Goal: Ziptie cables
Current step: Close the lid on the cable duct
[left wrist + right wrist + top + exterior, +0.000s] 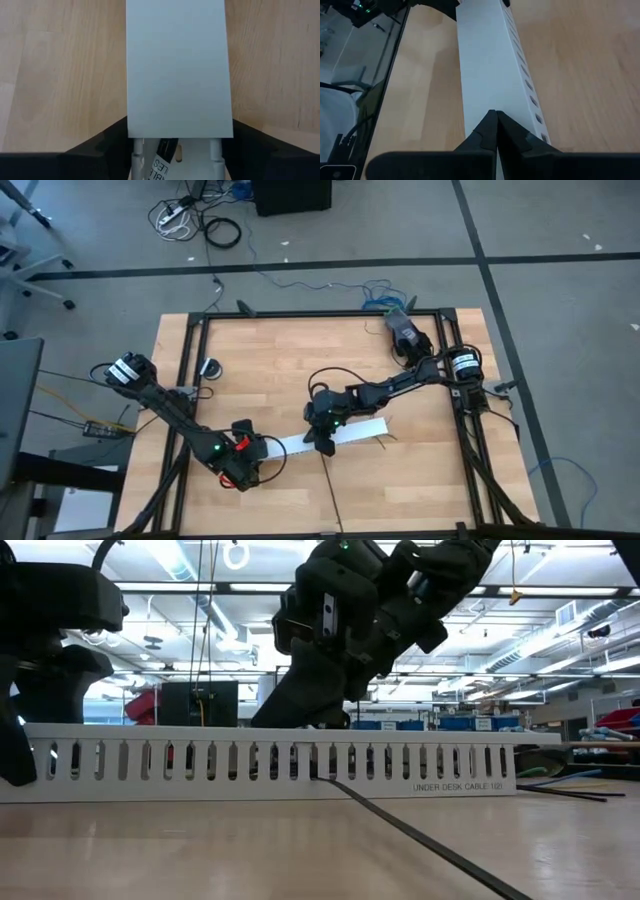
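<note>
Presently catalogued, by position.

Item: white slotted channel [335, 435]. Lies on the wooden table [280, 360] near its front middle, long axis running from the left arm's side up and across toward the right arm's side. Lid on; the low view shows a printed label at one end of its slotted wall.

Item: ziptie [420, 837]. Thin black strip, one end at a slot of the channel's front wall, the rest trailing forward over the table toward the front edge, so its long axis crosses that of the channel. In the high view it starts just below the right gripper.

Item: cables [383, 297]. A coloured tangle lies off the table's far edge, behind the right arm's base; whether any run inside the channel cannot be told.

Item: left gripper [177, 142]. At the channel's left end, jaws wide, one finger on each side of the channel, looking down its length. Whether the pads press on it cannot be told.

Item: right gripper [496, 131]. Fingers pressed together, tips resting on or just above the channel's lid at mid-length, holding nothing visible.

Judgement: the right gripper is by far the nearer to the ziptie, which lies directly in front of and below it; the left serves to steady the channel.
</note>
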